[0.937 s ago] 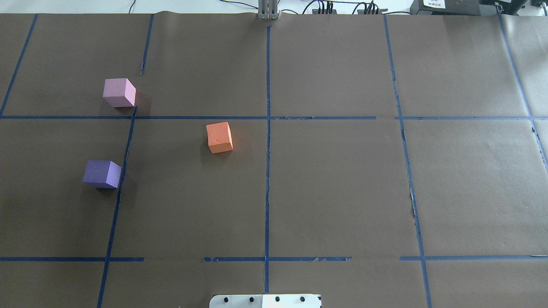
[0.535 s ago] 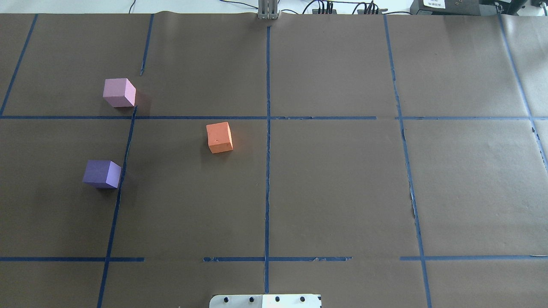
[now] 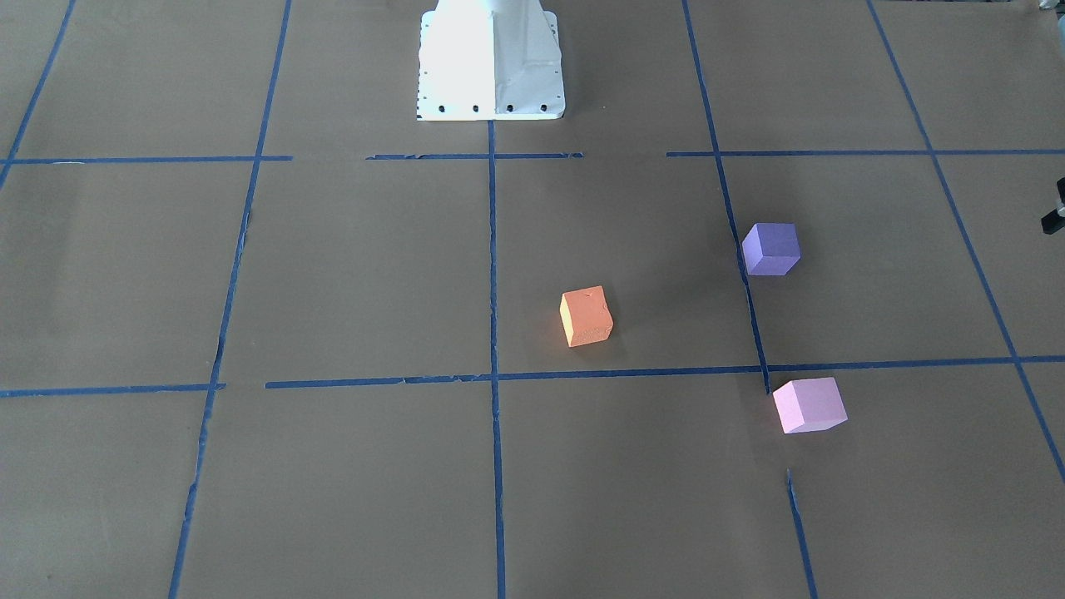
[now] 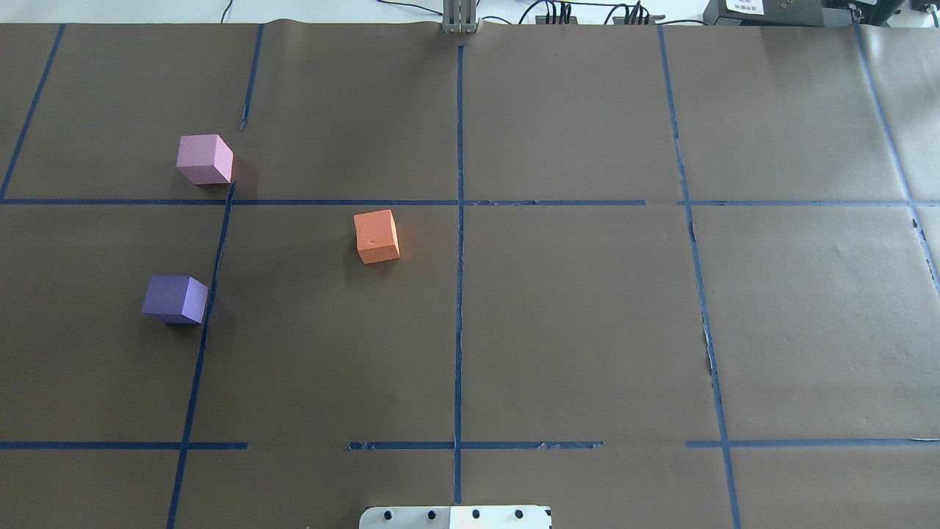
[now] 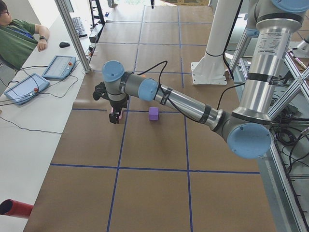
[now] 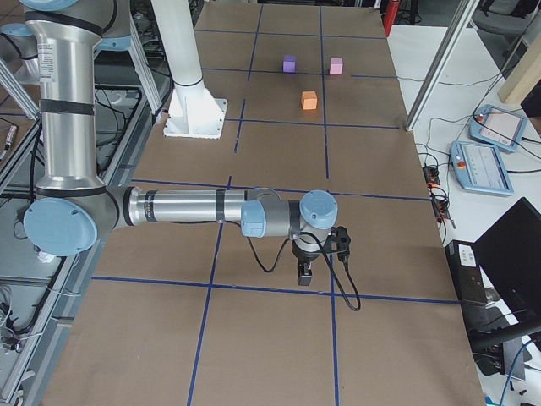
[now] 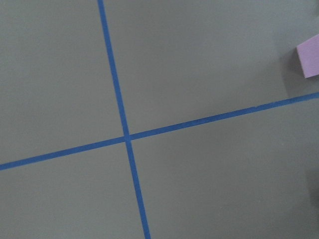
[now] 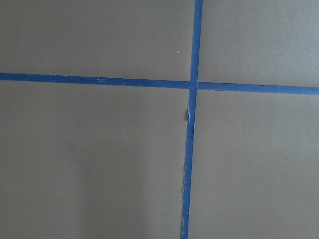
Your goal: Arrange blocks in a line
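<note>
Three cubes lie apart on the brown table cover. The orange block [image 4: 377, 236] [image 3: 586, 316] is nearest the centre line. The dark purple block [image 4: 175, 299] [image 3: 771, 248] and the light pink block [image 4: 204, 159] [image 3: 809, 404] lie on my left side. My left gripper [image 5: 114, 116] shows in the exterior left view, above the table near the pink block; the pink block's edge [image 7: 310, 60] shows in the left wrist view. My right gripper [image 6: 304, 272] shows in the exterior right view, far from the blocks. I cannot tell whether either is open or shut.
Blue tape lines [image 4: 459, 257] divide the table into squares. The robot's white base plate [image 4: 455, 516] [image 3: 491, 58] is at the near middle edge. An operator [image 5: 19, 38] and teach pendants [image 5: 59, 66] [image 6: 490, 165] are at a side bench. A red tube [image 5: 12, 208] lies beside the table.
</note>
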Controlling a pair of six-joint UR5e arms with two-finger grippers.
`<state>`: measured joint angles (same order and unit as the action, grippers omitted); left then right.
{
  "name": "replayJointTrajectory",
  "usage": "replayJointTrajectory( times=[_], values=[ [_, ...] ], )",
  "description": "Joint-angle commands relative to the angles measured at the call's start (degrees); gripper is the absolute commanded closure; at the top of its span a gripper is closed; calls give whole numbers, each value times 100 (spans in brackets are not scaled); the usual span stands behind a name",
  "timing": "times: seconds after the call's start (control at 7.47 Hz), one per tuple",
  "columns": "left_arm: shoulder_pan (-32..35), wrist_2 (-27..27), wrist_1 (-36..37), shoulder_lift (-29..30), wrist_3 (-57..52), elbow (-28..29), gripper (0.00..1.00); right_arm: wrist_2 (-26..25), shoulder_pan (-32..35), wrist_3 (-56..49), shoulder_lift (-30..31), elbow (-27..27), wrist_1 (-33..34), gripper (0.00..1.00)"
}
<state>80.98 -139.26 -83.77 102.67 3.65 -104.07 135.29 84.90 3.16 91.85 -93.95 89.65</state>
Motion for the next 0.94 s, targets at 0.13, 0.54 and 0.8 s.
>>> replayJointTrajectory(
  times=[0.13, 0.54, 0.8],
  values=[
    [-1134, 48, -8, 1067, 1959, -201, 0, -3, 0, 0, 0, 9, 0, 0],
    [-2065, 266, -26, 1763, 3506, -219, 0, -3, 0, 0, 0, 0, 0, 0],
    [-3048, 1178, -26, 2272, 4507, -18, 0, 6, 0, 0, 0, 0, 0, 0]
  ],
)
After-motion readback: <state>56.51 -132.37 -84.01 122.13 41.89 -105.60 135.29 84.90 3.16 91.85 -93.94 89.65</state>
